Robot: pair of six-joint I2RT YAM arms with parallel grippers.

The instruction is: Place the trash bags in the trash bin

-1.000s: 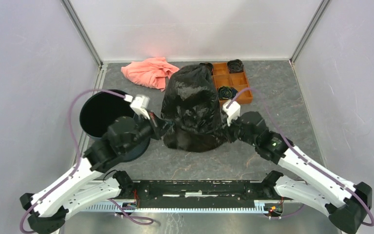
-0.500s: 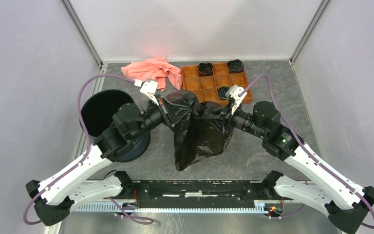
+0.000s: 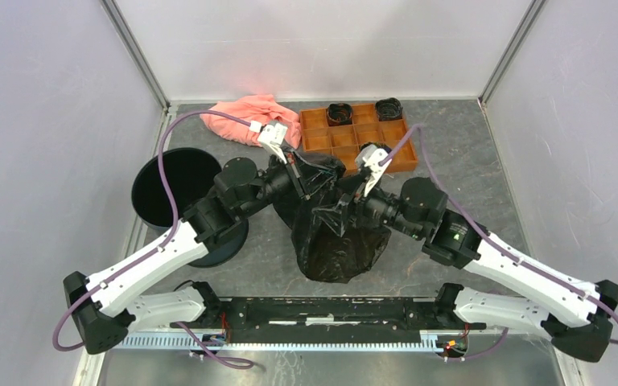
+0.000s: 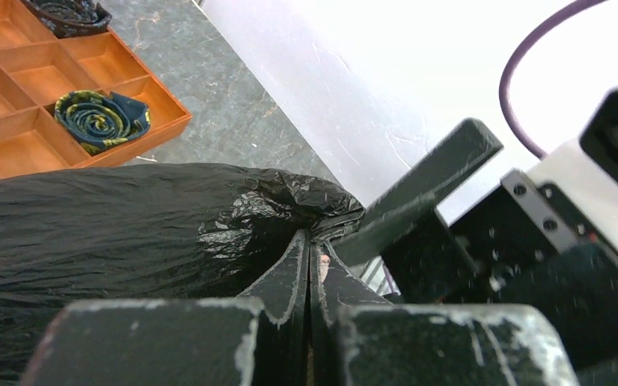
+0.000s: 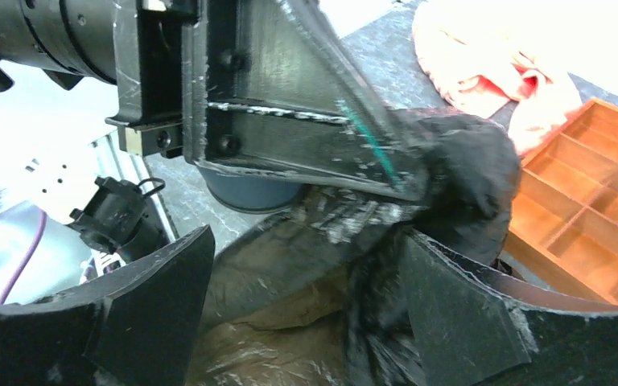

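Observation:
The black glossy trash bag (image 3: 339, 245) hangs bunched over the middle of the table. My left gripper (image 3: 304, 175) is shut on the bag's gathered top; in the left wrist view its jaws (image 4: 311, 245) pinch the crumpled film (image 4: 129, 229). My right gripper (image 3: 339, 214) is open beside the bag, just right of the left one. In the right wrist view its fingers (image 5: 157, 301) stand wide apart with loose bag film (image 5: 290, 322) between them, not gripped. The trash bin (image 3: 170, 189), round and dark, stands at the left, its mouth open.
An orange compartment tray (image 3: 352, 138) at the back holds dark rolled items (image 3: 389, 108). A salmon-pink cloth (image 3: 245, 119) lies back left. Grey walls enclose the table on three sides. Both arms crowd the middle.
My right gripper has let go of the bag and opened. The left gripper moved right and farther back with the bag, which went from spread between both grippers to a hanging bunch.

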